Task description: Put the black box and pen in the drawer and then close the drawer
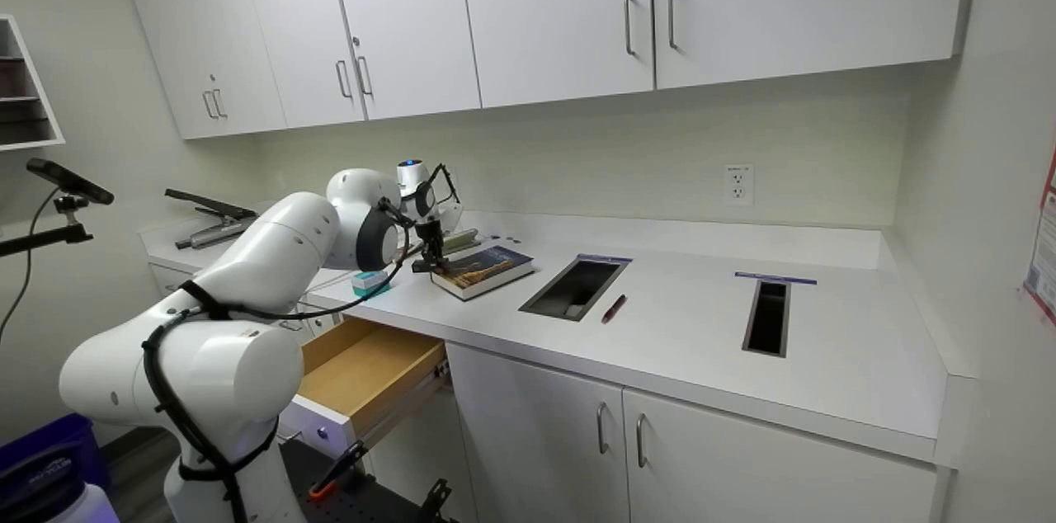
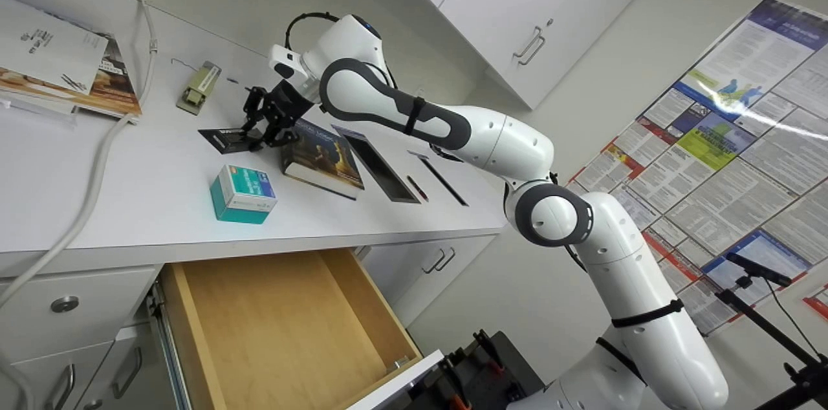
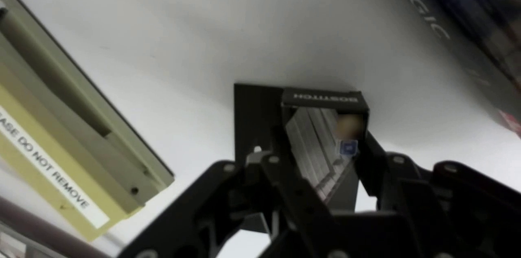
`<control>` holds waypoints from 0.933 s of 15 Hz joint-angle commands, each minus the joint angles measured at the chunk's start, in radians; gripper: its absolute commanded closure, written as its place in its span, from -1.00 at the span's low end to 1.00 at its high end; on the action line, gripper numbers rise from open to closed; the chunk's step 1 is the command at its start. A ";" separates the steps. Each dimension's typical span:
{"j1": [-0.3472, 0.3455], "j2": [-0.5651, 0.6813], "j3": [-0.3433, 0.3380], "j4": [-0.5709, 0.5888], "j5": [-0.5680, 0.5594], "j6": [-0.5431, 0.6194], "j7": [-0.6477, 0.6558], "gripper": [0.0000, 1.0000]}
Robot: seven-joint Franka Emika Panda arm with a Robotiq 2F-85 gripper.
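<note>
The black box (image 3: pixel 325 100), marked BOSTITCH and with a flat black backing panel, lies between the fingers of my gripper (image 3: pixel 325 136) in the wrist view. The fingers press on its two sides. In an exterior view the box's panel (image 2: pixel 223 140) sticks out from my gripper (image 2: pixel 262 129), low over the white counter; I cannot tell whether it touches. My gripper (image 1: pixel 431 255) also shows left of the book. The dark red pen (image 1: pixel 615 308) lies on the counter beside the larger cut-out, also visible here (image 2: pixel 417 189). The drawer (image 2: pixel 278 326) is pulled open, its wooden inside bare (image 1: pixel 371 362).
A thick book (image 2: pixel 326 161) lies right beside the gripper. A teal and white carton (image 2: pixel 242 194) stands near the counter's front edge. A yellow-green punch (image 2: pixel 198 88) is behind. Cut-outs (image 1: pixel 577 288) (image 1: pixel 767 317) open in the counter. A white cable (image 2: pixel 97 171) crosses it.
</note>
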 commanded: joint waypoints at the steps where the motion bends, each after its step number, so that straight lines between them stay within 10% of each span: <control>1: 0.003 0.013 0.019 0.052 0.017 -0.114 -0.030 0.63; 14: 0.079 -0.157 0.000 -0.071 -0.065 -0.222 0.199 0.64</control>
